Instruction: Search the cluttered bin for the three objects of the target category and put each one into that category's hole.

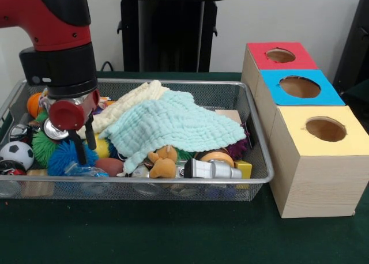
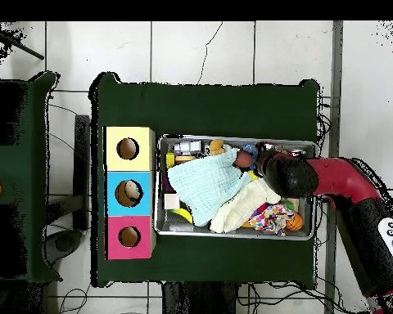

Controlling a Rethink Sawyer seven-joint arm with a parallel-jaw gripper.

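The bin (image 1: 256, 125) is a wide silver wire-mesh basket full of clutter; it also shows in the overhead view (image 2: 232, 235). My gripper (image 1: 86, 152) hangs inside its left part, fingers apart and empty, just above a blue spiky ball (image 1: 62, 158). Beside the gripper lie a yellow ball (image 1: 102, 147) and a silver can (image 1: 55, 131). In the overhead view the gripper (image 2: 267, 166) is in the bin's right half. Three wooden boxes with holes stand beside the bin: red-topped (image 1: 281, 55), blue-topped (image 1: 300, 86), yellow-topped (image 1: 326, 128).
A mint cloth (image 1: 173, 123) and a cream cloth (image 1: 130, 104) cover the bin's middle. Also inside: a soccer ball (image 1: 16, 154), a green spiky ball (image 1: 42, 146), an orange ball (image 1: 34, 103), a brown plush toy (image 1: 162, 162), a silver cylinder (image 1: 212, 169).
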